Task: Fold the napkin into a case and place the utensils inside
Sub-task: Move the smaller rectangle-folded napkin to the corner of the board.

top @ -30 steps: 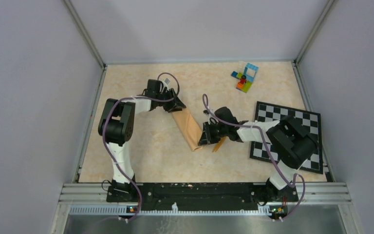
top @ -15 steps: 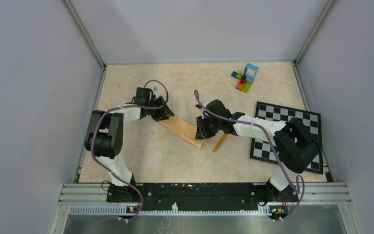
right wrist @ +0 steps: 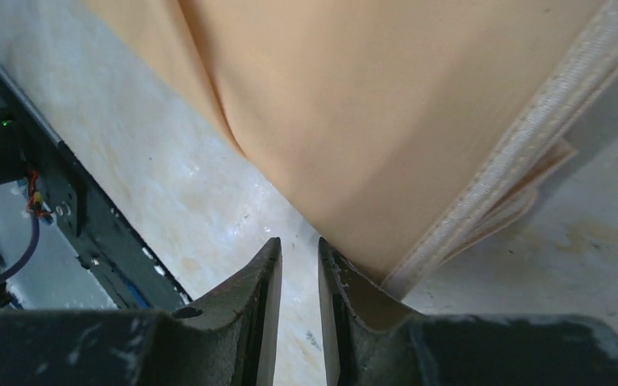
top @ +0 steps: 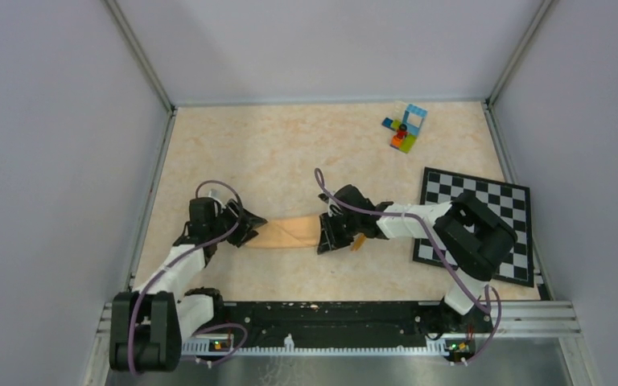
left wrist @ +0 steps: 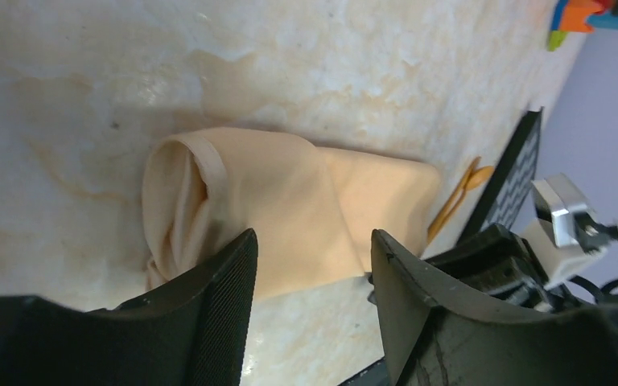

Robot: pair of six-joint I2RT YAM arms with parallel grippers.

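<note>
Folded napkin (top: pixel 290 233) lies as a narrow strip across the near-middle bench (top: pixel 290 145), with one arm at each end. Left fingers (left wrist: pixel 217 305) sit part-spread astride the bunched left end; can't tell if they clamp it. Right fingers (right wrist: pixel 251 305) are nearly together, beside the hemmed right edge with no cloth between them. One orange utensil (left wrist: pixel 457 201) lies just beside the right end, outside the cloth; the second is right beside it. Risks: pulling the ends apart unrolls the fold, the thin hem slips out, the right arm knocks the utensils away.
</note>
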